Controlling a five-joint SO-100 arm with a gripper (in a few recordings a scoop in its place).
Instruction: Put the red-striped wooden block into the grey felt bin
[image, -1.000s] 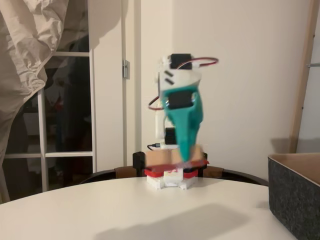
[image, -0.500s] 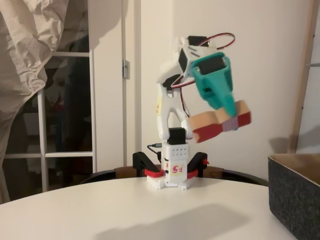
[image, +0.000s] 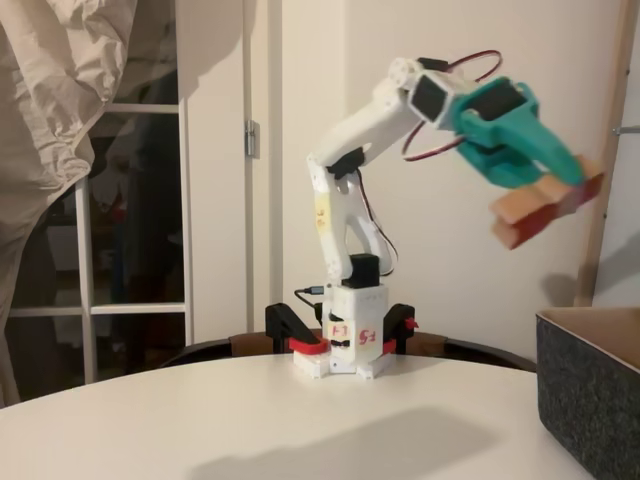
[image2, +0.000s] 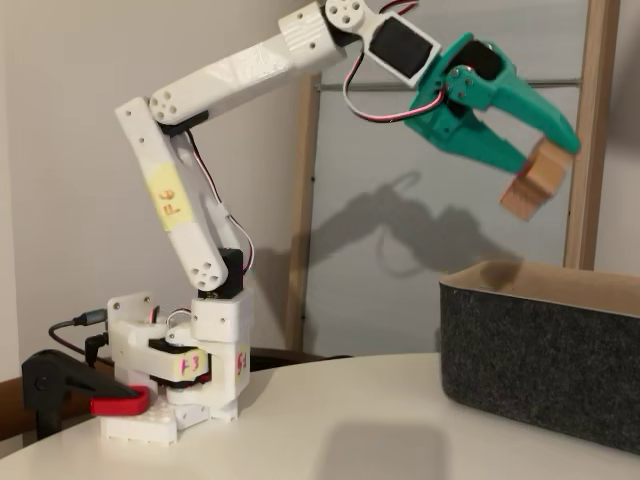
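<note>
In a fixed view, the gripper (image: 572, 178) is up high on the right, and its green jaws are clamped on the block (image: 545, 212). The block hangs in the air, tilted, with its pale wood end on the left. It sits well above the bin (image: 590, 385), whose corner shows at the lower right on the table (image: 250, 420). The arm reaches out far, likely so the block can go over the wall. In the other fixed view, the gripper (image2: 535, 140) pinches the block (image2: 537, 180) tight. The block is high above the bin (image2: 545, 365), over the open top near its left part. It looks ready to be lowered or dropped in.
</note>
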